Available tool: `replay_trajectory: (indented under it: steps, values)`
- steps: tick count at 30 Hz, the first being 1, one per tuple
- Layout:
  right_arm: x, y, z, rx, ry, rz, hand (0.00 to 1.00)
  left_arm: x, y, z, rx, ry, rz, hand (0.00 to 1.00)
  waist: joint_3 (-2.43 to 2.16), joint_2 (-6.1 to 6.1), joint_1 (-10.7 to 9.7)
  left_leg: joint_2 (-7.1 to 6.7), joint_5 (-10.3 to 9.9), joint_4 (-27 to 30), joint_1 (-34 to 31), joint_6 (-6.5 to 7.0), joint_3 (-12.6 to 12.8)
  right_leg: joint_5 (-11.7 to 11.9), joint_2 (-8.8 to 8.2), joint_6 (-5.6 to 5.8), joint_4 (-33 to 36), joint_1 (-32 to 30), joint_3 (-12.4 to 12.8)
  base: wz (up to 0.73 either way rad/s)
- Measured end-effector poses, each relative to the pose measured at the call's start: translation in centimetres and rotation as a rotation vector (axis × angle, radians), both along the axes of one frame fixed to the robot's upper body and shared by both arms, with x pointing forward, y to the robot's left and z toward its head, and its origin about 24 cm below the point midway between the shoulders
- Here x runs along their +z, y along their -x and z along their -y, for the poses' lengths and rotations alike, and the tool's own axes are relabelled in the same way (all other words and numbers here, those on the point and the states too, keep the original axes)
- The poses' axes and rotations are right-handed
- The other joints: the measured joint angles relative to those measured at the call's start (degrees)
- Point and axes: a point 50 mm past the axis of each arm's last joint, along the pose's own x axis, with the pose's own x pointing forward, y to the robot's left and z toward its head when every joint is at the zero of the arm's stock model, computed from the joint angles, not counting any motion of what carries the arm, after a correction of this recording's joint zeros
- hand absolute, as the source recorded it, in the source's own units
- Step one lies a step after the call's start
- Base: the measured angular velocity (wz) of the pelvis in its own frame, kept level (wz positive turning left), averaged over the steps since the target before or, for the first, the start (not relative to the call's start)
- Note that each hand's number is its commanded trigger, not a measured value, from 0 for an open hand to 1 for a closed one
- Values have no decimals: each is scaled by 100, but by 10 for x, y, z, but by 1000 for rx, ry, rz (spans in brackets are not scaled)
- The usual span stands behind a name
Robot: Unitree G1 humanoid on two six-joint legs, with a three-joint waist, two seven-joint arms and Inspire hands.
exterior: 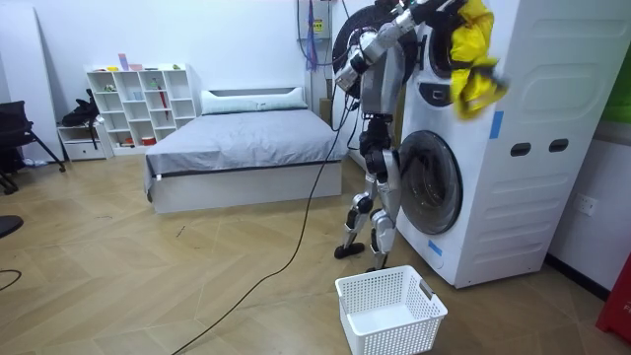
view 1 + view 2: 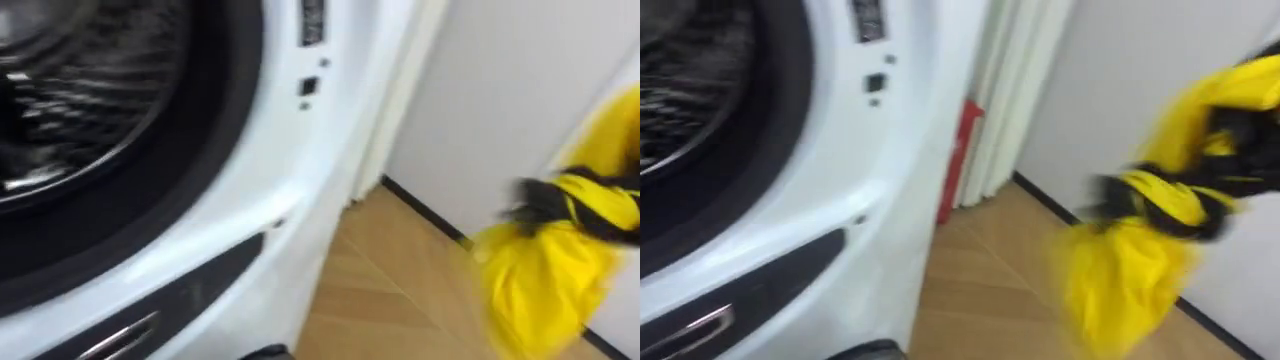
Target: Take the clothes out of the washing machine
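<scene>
At the upper left of the eye views sits the steel drum of the washing machine, ringed by its dark seal. No clothing shows in the part of the drum that is visible. The robot stands close against the machine's white front, which puts the opening within arm's reach.

Toward the middle of the frame, bare wooden floor runs along a pale wall, and a red object is tucked just beside the machine's corner.

At the right edge hangs the yellow garment, clear of the drum and out to the side of the machine. The right hand holds it, with dark fingers curled round a bunched fold near its top. The grip gathers the cloth, so the rest droops freely below without dragging on the floor.

From the room camera, a white shelf and a bed lie at the left, well apart from the work. The robot stands upright at the machine's front with its arm raised, so the garment dangles high near the machine's top. A white basket waits on the floor just beside the robot's feet, probably set there to receive the clothes. Lowering the arm over it looks like the step that remains.
</scene>
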Motion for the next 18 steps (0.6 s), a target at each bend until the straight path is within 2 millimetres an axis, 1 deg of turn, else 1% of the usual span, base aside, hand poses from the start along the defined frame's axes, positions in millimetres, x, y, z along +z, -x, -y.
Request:
replay_trajectory:
  steps: [1, 4, 6, 7, 9, 11, 12, 14, 18]
  values:
    - [1, 0, 2, -15, -5, 18, 100, 0, 1, 0, 1, 0, -8, 0, -7, -11, -57, 0, -6, 2, -16, -7, 70, 22, 23, 5, -1, -37, 61, -36]
    - [3, 2, 5, -49, -17, 64, 100, 0, 2, 0, 3, 6, -20, 0, -22, -64, -205, 1, -30, 7, -55, -6, 140, 47, 49, 19, -21, -79, 116, -12]
    - [4, 4, 9, -71, -32, 82, 100, -1, -1, 0, -12, 23, -18, 0, -29, -83, -218, 5, -47, 15, -42, -10, 202, 57, 89, 28, -25, -81, 184, -17]
    - [3, 4, 12, -81, -47, 88, 100, -1, -2, 2, -5, 34, -8, 0, -35, -120, -217, 6, -61, 15, -18, -17, 263, 64, 100, 33, -23, -81, 243, -24]
    - [2, 4, 17, -93, -72, 90, 100, -1, -2, 1, 4, 49, -8, 0, -42, -162, -263, 8, -74, 15, -7, -24, 311, 76, 102, 31, -29, -83, 252, -21]
    - [1, 6, 19, -93, -97, 100, 100, -2, -1, 3, 10, 55, -13, 0, -39, -160, -284, 15, -92, 36, 5, -29, 409, 81, 109, 34, -37, -91, 253, -20]
    - [1, 7, 20, -79, -126, 103, 100, -2, 0, 4, 23, 62, -12, 0, -28, -144, -293, 17, -109, 54, 4, -30, 437, 81, 111, 34, -33, -99, 251, -13]
    - [1, 8, 21, -64, -154, 104, 100, -3, 1, 5, 27, 66, -15, 0, -24, -136, -336, 15, -122, 64, -12, -24, 442, 81, 109, 35, -30, -112, 255, -6]
    - [0, 7, 21, -46, -176, 100, 100, -4, -4, 7, 9, 74, -19, 0, -44, -82, -302, 28, -166, 179, -126, 3, 426, 97, 86, 60, -26, -182, 253, 0]
